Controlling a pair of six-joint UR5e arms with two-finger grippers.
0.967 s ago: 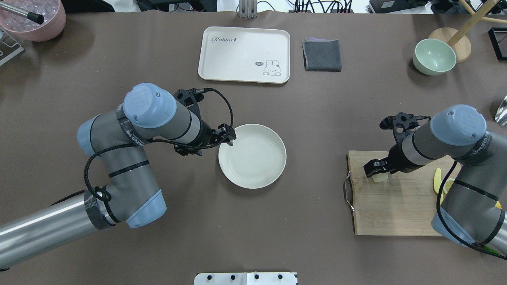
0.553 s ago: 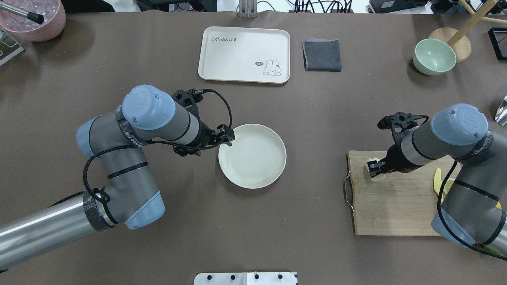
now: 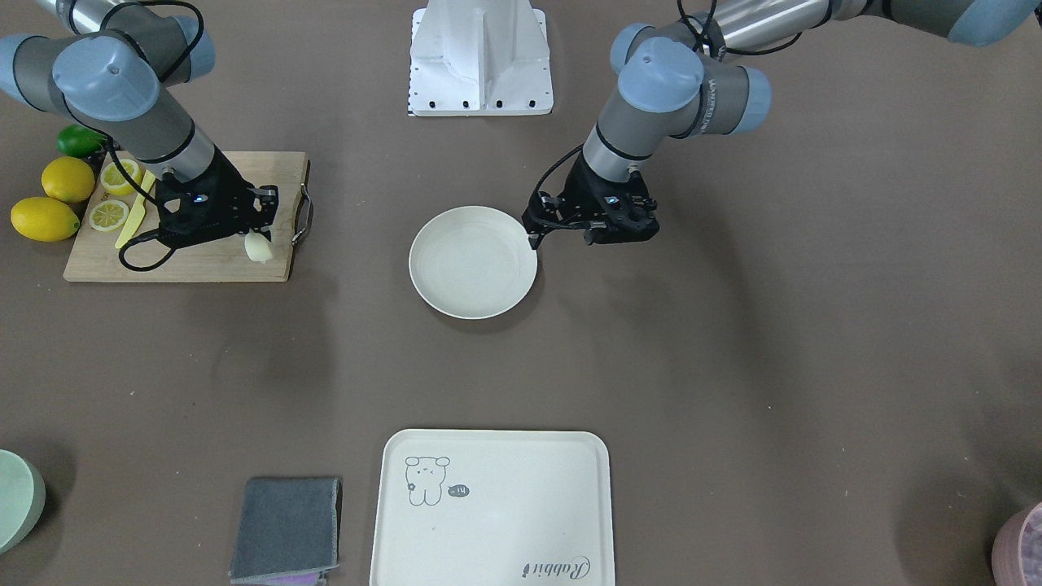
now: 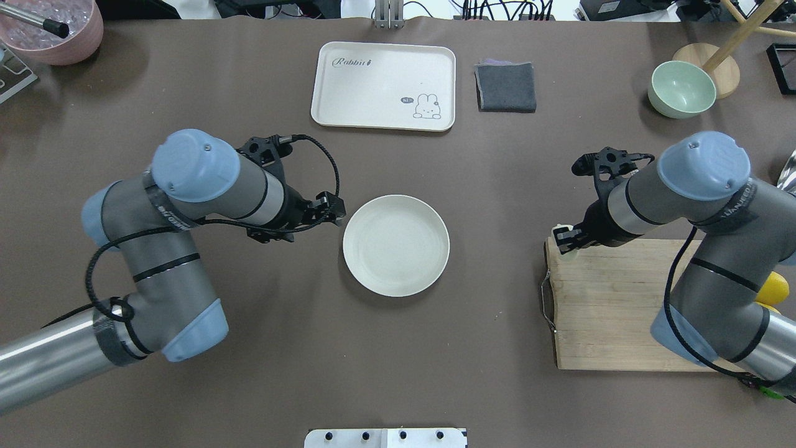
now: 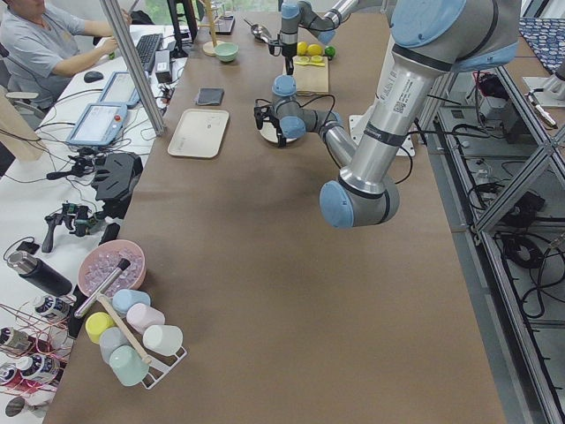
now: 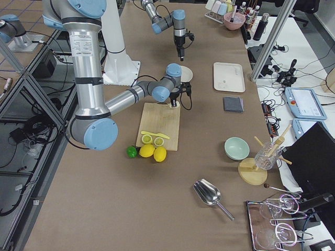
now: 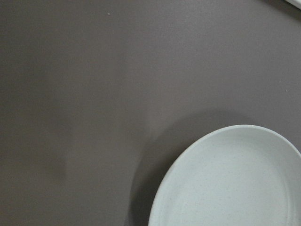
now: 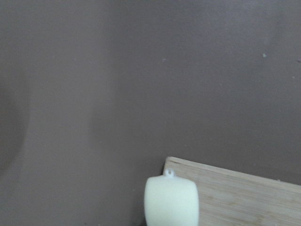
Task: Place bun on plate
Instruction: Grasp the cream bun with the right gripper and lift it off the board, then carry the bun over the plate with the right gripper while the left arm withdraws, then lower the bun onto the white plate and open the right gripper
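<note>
The bun (image 3: 259, 247), a small pale cream block, hangs in my right gripper (image 4: 564, 239), which is shut on it. It is held over the far left corner of the wooden cutting board (image 4: 615, 311). The right wrist view shows the bun (image 8: 171, 202) above that board corner. The round off-white plate (image 4: 395, 245) lies empty mid-table, well to the left of the bun. My left gripper (image 4: 334, 214) hovers just off the plate's left rim, wide open and holding nothing. A large part of the plate shows in the left wrist view.
Lemons (image 3: 67, 179), lemon slices and a yellow knife lie at the board's right end. A cream tray with a drawing (image 4: 384, 86), a grey cloth (image 4: 505, 86) and a green bowl (image 4: 681, 89) sit along the far side. A pink bowl (image 4: 53, 28) is at the far left corner.
My right gripper closed on the bun and carried it up toward the board's far left corner. My left gripper drew back leftward off the plate's rim; the plate stayed put.
</note>
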